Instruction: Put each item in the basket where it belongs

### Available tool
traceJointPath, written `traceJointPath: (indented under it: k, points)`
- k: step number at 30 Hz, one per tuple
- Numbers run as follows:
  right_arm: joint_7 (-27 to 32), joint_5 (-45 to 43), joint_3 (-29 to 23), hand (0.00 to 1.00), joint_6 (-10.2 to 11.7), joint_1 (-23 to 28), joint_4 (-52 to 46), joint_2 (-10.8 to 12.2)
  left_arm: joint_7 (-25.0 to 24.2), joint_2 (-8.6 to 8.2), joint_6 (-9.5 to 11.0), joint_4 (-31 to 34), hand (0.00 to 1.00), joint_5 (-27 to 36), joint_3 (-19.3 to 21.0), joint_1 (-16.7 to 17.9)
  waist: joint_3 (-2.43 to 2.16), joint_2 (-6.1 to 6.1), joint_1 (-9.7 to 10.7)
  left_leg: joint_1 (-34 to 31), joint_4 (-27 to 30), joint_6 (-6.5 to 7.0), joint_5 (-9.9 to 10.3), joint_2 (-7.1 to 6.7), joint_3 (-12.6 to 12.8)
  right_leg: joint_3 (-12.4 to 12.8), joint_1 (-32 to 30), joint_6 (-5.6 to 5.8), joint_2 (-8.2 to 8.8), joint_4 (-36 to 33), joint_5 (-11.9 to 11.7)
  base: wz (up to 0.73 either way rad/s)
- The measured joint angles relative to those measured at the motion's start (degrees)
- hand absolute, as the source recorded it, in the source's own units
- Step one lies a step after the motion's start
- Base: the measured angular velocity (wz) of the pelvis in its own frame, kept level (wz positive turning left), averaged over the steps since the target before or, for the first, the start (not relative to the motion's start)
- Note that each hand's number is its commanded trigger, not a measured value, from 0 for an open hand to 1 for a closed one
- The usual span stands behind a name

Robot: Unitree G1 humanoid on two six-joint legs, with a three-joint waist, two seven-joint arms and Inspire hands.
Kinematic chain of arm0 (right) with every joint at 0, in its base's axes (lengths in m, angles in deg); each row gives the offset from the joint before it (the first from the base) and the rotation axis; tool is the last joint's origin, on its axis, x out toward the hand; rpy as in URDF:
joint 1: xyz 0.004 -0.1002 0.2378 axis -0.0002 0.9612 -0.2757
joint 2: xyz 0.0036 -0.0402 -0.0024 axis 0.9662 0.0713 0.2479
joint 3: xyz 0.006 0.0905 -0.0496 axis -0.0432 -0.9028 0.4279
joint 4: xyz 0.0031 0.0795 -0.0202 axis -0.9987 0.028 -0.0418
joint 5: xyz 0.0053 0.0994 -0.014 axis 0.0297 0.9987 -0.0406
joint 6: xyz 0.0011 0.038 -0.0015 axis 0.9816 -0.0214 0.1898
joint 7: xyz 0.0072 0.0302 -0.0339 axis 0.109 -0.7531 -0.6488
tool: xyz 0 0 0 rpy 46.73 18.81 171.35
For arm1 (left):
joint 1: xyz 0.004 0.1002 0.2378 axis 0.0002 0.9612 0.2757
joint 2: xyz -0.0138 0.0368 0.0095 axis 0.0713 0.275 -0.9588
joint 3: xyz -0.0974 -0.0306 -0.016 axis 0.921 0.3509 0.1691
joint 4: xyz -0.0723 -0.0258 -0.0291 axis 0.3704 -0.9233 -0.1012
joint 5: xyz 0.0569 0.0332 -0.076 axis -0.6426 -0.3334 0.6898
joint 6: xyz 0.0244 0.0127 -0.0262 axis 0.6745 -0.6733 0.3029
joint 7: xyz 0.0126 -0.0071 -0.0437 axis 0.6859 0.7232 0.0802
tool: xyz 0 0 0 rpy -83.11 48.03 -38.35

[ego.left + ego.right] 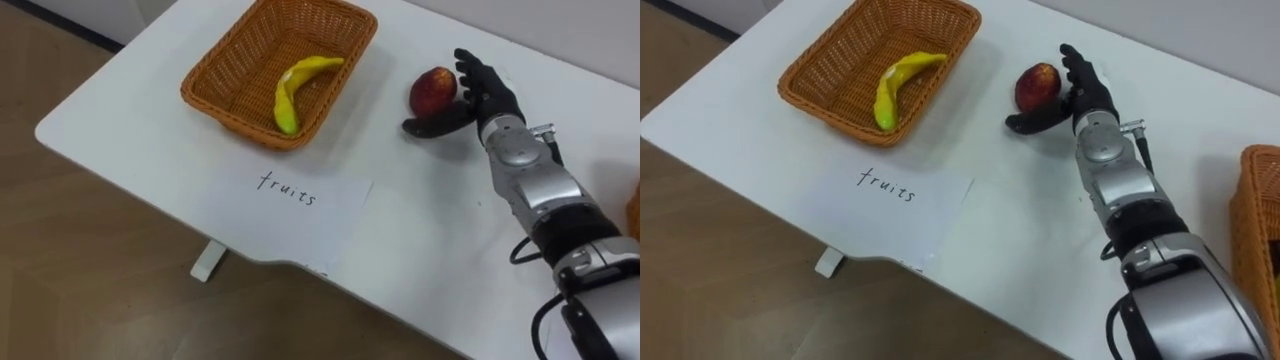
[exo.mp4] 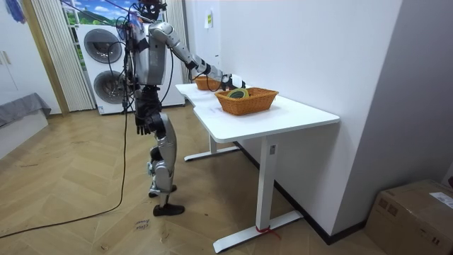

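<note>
Nearest to us the robot's right forearm comes in from the lower right. Of the things on the white table [image 1: 130,140], the sheet of paper [image 1: 285,215] with one handwritten word lies closest, flat on the near side of the wicker basket [image 1: 235,120] and just clear of it.

We take that basket as our marker and go from left to right. Inside it a yellow banana [image 1: 290,95] lies on the weave, toward the basket's right wall (greenish at its nearer tip). Right of the basket, near it but apart, a red apple [image 1: 432,91] rests on the bare tabletop.

Further right of the basket is the right hand [image 1: 490,100], cupped about the apple. Its fingers stand spread and nearly straight at the apple's right side, and the thumb is stretched along its near side. Nothing is pinched, and we cannot tell whether they touch the fruit.

Well apart from the first basket, at the right edge, we see part of a second wicker basket [image 1: 1248,200]. In the room view the left hand [image 2: 144,128] hangs at the robot's side, away from the basket.
</note>
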State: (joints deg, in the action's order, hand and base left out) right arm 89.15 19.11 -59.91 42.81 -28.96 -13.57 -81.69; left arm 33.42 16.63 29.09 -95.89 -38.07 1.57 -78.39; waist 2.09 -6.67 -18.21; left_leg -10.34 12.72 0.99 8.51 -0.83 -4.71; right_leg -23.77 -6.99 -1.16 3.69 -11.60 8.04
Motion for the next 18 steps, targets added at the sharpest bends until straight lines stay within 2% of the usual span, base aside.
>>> traceJointPath:
  k: [12,18]
  points:
    - [-0.02,-0.34,-0.06,0.00,0.00,-1.19,2.34,-0.28,-0.10,0.01,0.29,-0.03,0.00,-0.23,0.03,0.01,0.02,-0.10,-0.93,-0.05,0.02,-0.03,-0.03,0.00,-0.19,-0.25,0.08,-0.02,0.00,-0.04,-0.01,0.00]
    - [-0.28,-7.23,-0.06,0.00,0.09,-1.23,3.45,-0.28,-0.10,0.01,0.47,0.02,0.00,-1.82,0.13,-0.04,0.03,-0.77,-1.18,-0.18,0.01,-0.04,-0.03,-0.01,-0.40,-0.75,-0.04,-0.02,0.04,-0.03,-0.01,0.01]
